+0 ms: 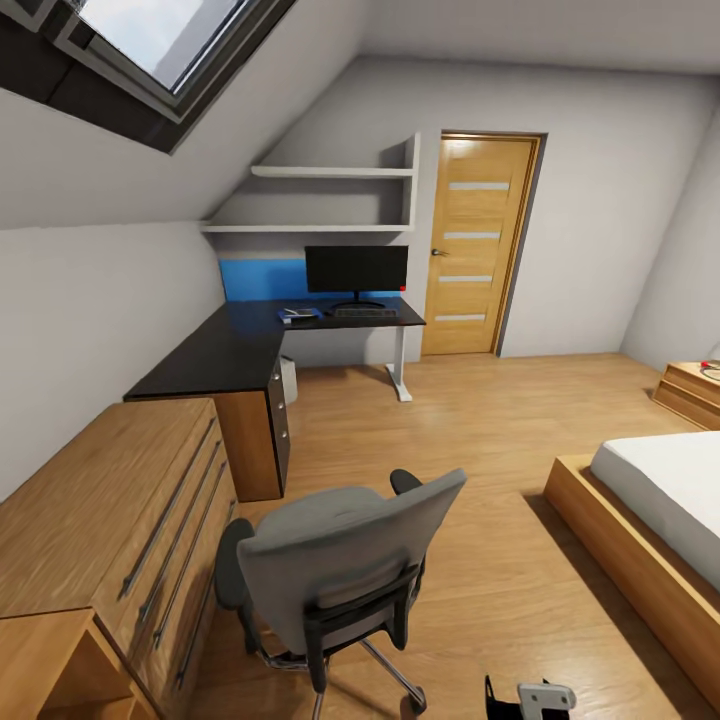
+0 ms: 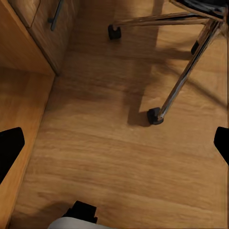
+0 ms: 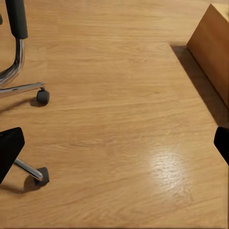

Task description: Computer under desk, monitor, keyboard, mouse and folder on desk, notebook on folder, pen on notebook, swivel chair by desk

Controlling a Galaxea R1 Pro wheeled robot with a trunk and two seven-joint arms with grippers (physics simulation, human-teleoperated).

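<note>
Oak floor (image 1: 480, 440) separates swivel chair (image 1: 340, 570), desk (image 1: 240, 345).

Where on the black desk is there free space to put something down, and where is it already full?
The desk is bare along its near wing, from the wood drawer chest up to the corner by the wall. It is crowded at the far end: the monitor, the keyboard before it and the blue folder beside that.
</note>
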